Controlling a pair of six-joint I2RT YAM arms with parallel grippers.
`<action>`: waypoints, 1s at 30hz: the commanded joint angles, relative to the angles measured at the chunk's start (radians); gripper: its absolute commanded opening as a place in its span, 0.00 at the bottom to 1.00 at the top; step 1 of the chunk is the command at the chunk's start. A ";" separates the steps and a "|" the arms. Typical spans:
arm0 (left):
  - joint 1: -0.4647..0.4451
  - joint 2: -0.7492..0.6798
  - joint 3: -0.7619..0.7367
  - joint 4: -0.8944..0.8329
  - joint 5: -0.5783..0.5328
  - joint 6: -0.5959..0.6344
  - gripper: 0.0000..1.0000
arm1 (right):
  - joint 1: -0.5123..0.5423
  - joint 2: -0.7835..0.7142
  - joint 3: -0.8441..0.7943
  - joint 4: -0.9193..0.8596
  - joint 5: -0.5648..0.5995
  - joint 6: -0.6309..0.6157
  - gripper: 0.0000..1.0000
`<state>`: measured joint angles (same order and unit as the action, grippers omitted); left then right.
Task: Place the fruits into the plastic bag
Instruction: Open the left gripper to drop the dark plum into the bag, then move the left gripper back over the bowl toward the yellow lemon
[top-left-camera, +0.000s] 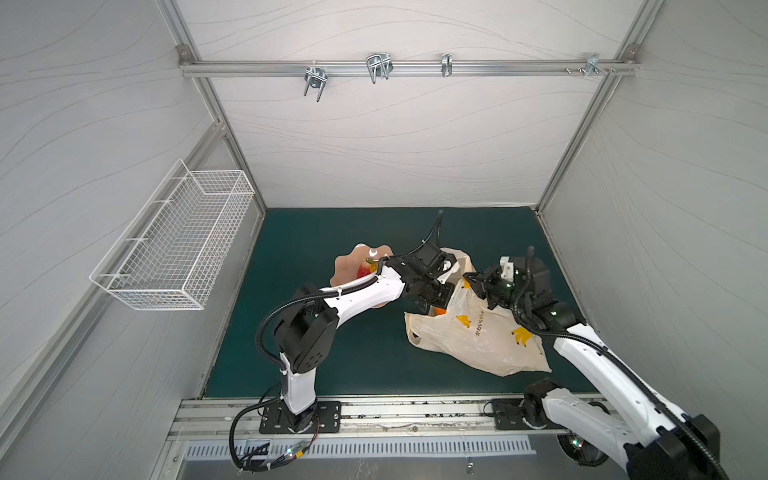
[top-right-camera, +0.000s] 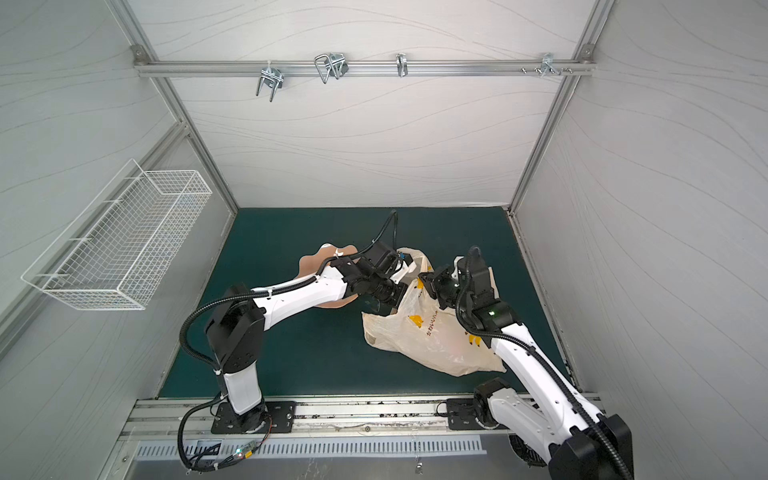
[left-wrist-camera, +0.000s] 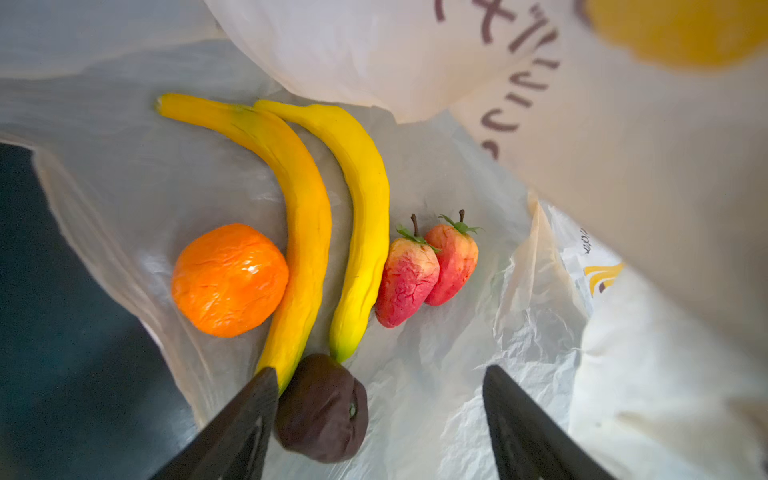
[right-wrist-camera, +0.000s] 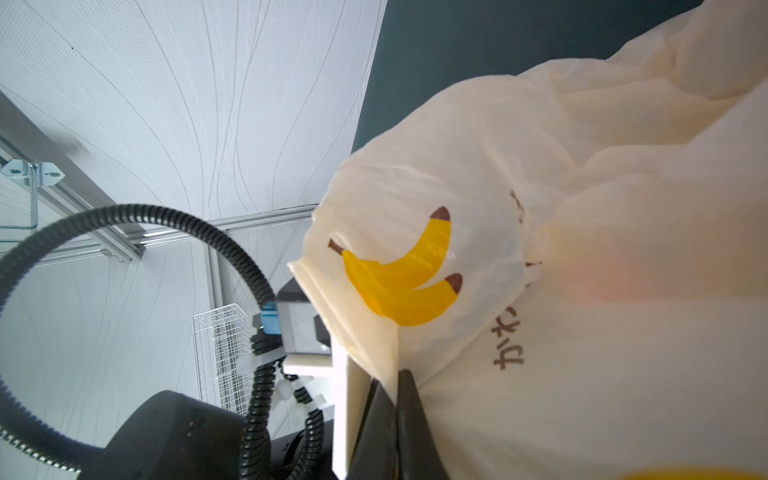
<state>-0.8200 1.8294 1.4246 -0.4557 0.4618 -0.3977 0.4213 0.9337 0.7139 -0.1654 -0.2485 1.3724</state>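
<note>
White panelled enclosure, aluminium frame, dark green mat on the worktop (top-left-camera: 332, 353). White wire basket (top-left-camera: 174, 241) hangs on the wall on the left, and metal hooks (top-left-camera: 378, 66) sit on the back rail.

The plastic bag (top-left-camera: 478, 340) lies on the mat right of centre in both top views (top-right-camera: 436, 345). It is cream with banana prints and dark writing, and its mouth faces the left arm.

Right gripper (right-wrist-camera: 395, 378): fingers pressed together, pinching a fold of the bag's edge and holding the upper layer up off the mat. In a top view it sits at the bag's far side (top-left-camera: 473, 282).

Left gripper (left-wrist-camera: 380, 372): fingers spread, holding nothing, reaching into the bag mouth.

The left wrist view shows these lying on the lower layer inside the bag:
- two bananas (left-wrist-camera: 291, 199) (left-wrist-camera: 365, 208) side by side, curved the same way
- orange (left-wrist-camera: 230, 279) touching the outer banana
- two strawberries (left-wrist-camera: 407, 282) (left-wrist-camera: 453, 266) touching each other, against the other banana
- dark brown-purple fruit (left-wrist-camera: 322, 409) at the bananas' near tips, just beside one finger (left-wrist-camera: 249, 415), not clamped

The orange also shows at the bag mouth in a top view (top-left-camera: 440, 311).

Pink wavy-edged bowl (top-left-camera: 345, 266) sits left of the bag, partly under the left arm. One red-and-yellow fruit (top-left-camera: 365, 269) with a green stem is in it, outside the bag. Can't tell its exact type from here.
</note>
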 joint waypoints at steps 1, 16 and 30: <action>0.024 -0.051 -0.031 -0.011 -0.041 -0.009 0.79 | 0.007 -0.008 -0.007 0.009 0.005 0.018 0.00; 0.105 -0.202 -0.135 -0.089 -0.147 0.003 0.79 | 0.007 -0.024 -0.008 -0.013 0.008 0.015 0.00; 0.248 -0.325 -0.197 -0.221 -0.386 0.004 0.79 | 0.007 -0.041 -0.016 -0.028 0.017 0.015 0.00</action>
<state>-0.6010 1.5238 1.2201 -0.6342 0.1604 -0.4004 0.4213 0.9100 0.7052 -0.1745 -0.2440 1.3720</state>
